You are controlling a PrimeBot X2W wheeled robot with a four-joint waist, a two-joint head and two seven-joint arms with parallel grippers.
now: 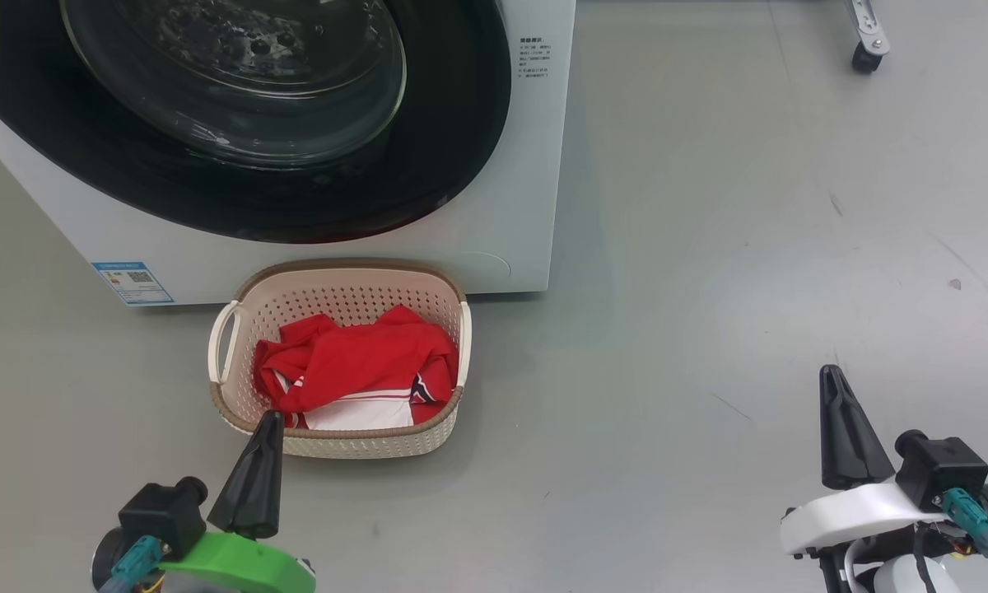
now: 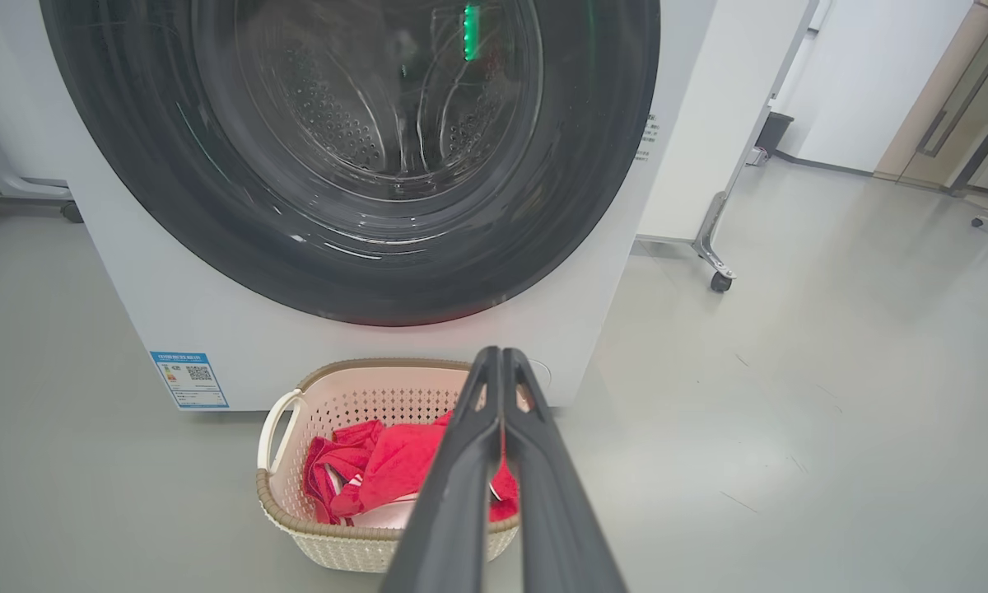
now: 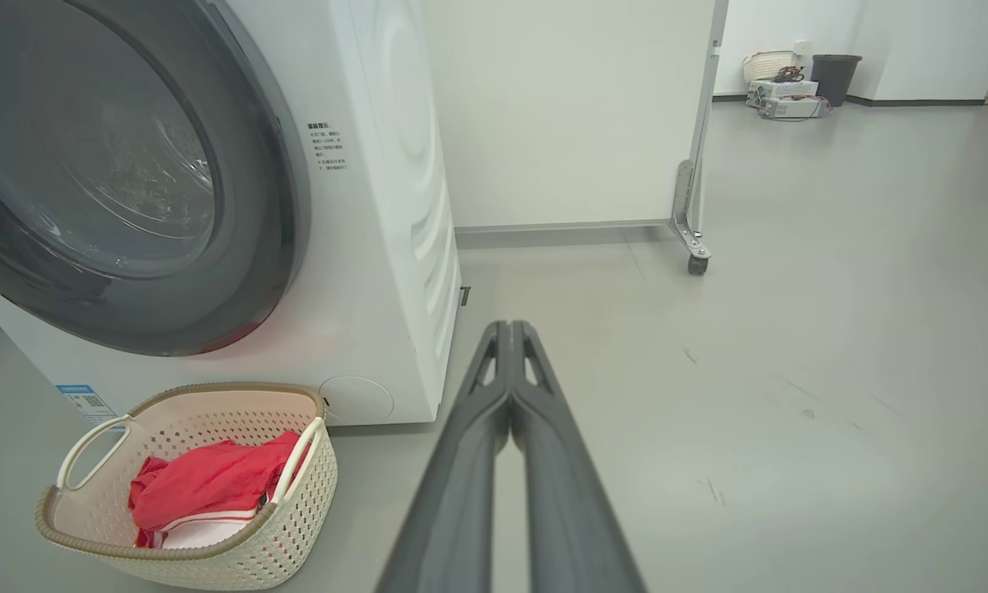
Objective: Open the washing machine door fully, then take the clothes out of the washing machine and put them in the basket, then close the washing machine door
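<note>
Clothes (image 1: 354, 362), red with a white panel and thin stripes, lie bunched in the basket (image 1: 362, 445), which stands on the floor (image 1: 708, 288) just ahead of the left hand (image 1: 268, 420). That hand's two dark fingers are pressed together, pinching nothing. In the head view their tip overlaps the basket's near rim; whether it touches cannot be told. In the left wrist view the fingers cover part of the clothes. Beyond the basket the door (image 1: 461, 123) sits shut against the washing machine (image 1: 502, 239), its top cut off by the frame. The drum (image 2: 354, 123) seen through it is dim. The blue label (image 1: 132, 282) is too small to read. The right hand (image 1: 831, 375), fingers likewise pressed together, hangs over the floor well to the right of the basket.
</note>
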